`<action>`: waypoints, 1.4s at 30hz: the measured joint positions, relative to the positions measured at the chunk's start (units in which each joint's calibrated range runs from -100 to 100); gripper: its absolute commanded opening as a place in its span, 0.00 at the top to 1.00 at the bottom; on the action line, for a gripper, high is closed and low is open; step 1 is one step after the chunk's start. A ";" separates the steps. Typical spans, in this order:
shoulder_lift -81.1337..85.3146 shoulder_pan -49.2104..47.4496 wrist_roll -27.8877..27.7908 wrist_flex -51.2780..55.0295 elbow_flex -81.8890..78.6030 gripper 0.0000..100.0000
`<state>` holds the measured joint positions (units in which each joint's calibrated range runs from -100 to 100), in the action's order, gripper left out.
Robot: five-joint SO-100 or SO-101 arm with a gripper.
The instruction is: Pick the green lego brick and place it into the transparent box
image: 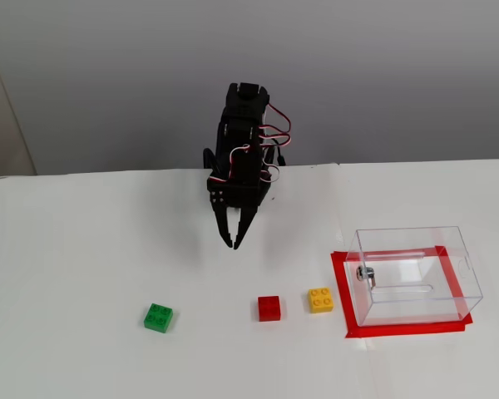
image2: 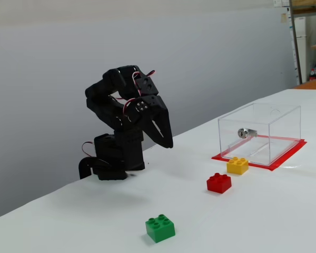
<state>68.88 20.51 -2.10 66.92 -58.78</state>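
**Q:** Fixed views, two of them, one from above and in front, one from low at the side. What is on the table?

**A:** A white table (image: 83, 249) with a black robot arm (image: 243, 158) at its far edge, against a grey wall. In the raised fixed view, three small bricks lie in a loose row across the near part of the table. The green lego brick (image: 158, 317) is at the left, the red brick (image: 269, 307) is in the middle and the yellow brick (image: 320, 299) is just to its right. The transparent box (image: 416, 274) stands at the right end, close beside the yellow brick but not touching it. It sits on a frame of red tape (image: 343, 287).

**Q:** Where is the green brick relative to the arm?

**A:** It sits flat, studs up, well apart from the arm and untouched. In the low fixed view it is the nearest thing to the camera (image2: 160, 228), with the red brick (image2: 219, 182) and yellow brick (image2: 237, 165) farther back, and the box (image2: 259, 134) behind them. A small metal knob (image2: 243, 133) shows on the box wall.

**Q:** And the gripper?

**A:** The gripper (image: 233, 243) hangs above the table in front of the arm's base, pointing down. Its two fingers are slightly parted, tips close together, with nothing between them. The low view shows it (image2: 167, 143) clear of the table surface.
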 measured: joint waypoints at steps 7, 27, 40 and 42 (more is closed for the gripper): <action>-17.34 1.82 -0.10 0.00 15.36 0.98; -50.99 15.71 0.00 -0.17 38.57 0.98; -61.06 21.90 -2.69 -7.28 39.72 0.91; -61.73 21.58 -3.13 -7.28 39.72 0.84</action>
<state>7.15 42.09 -5.23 59.64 -19.06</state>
